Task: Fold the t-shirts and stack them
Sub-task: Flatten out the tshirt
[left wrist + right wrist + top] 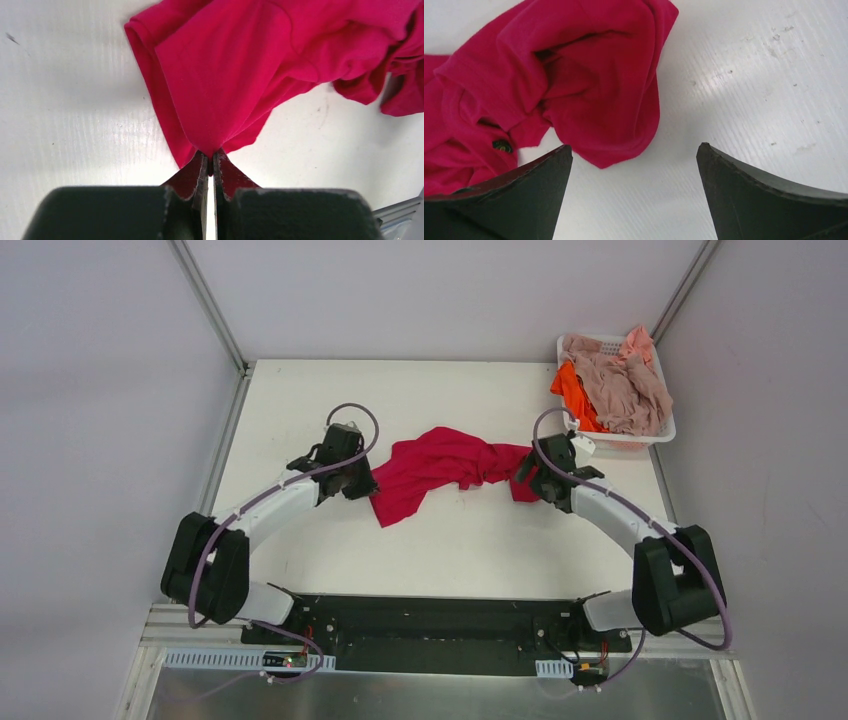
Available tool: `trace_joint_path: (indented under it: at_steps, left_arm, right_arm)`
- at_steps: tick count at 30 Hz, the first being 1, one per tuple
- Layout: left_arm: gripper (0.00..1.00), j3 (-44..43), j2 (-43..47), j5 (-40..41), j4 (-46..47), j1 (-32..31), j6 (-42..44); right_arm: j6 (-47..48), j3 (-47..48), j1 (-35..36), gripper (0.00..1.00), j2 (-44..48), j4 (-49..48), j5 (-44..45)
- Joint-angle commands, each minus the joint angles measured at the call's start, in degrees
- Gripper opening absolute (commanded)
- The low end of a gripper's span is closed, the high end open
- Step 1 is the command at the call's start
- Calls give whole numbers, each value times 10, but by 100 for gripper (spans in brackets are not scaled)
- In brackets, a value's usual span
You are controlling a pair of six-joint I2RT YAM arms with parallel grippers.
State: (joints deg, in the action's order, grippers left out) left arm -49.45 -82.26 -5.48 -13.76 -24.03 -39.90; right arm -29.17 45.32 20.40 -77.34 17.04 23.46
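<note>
One crimson t-shirt awaits spreading: left gripper pinches its edge, right gripper spread wide, seemingly needing the opposite edge next.

White-and-black arms, lilac cables, matte-black right pincer

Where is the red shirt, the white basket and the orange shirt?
crimson red cloth t-shirt (440,465): top view, its bunched middle.
white plastic basket (595,343): top view, its far rim.
bright orange cloth t-shirt (572,390): top view, fold over the left rim.
</note>
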Motion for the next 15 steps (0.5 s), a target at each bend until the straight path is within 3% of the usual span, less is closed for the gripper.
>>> trace_joint_path:
  at_steps: [1, 4, 7, 10, 11, 13, 14, 15]
  left_arm:
    - [0, 13, 63, 34, -7, -3, 0]
    - [0, 21, 85, 44, -7, -2, 5]
    - [0, 26, 105, 51, -6, -3, 7]
    - [0, 27, 121, 76, -6, -2, 13]
    - [0, 26, 125, 81, -7, -2, 15]
    - [0, 22, 135, 89, -6, -2, 22]
    - [0, 17, 146, 96, -6, -2, 27]
    - [0, 12, 155, 100, -6, -2, 32]
  right_arm:
    - [-14, 42, -33, 98, -57, -34, -27]
    - [-26, 56, -56, 92, -103, -54, -47]
    - [-33, 55, -68, 74, -140, -83, -99]
    - [-40, 42, -68, 47, -158, -125, -146]
    - [-41, 38, -68, 30, -159, -137, -156]
    - [-39, 35, -69, 8, -145, -144, -167]
    - [-31, 34, -68, 0, -121, -143, -170]
    - [-23, 35, -67, 0, -100, -139, -169]
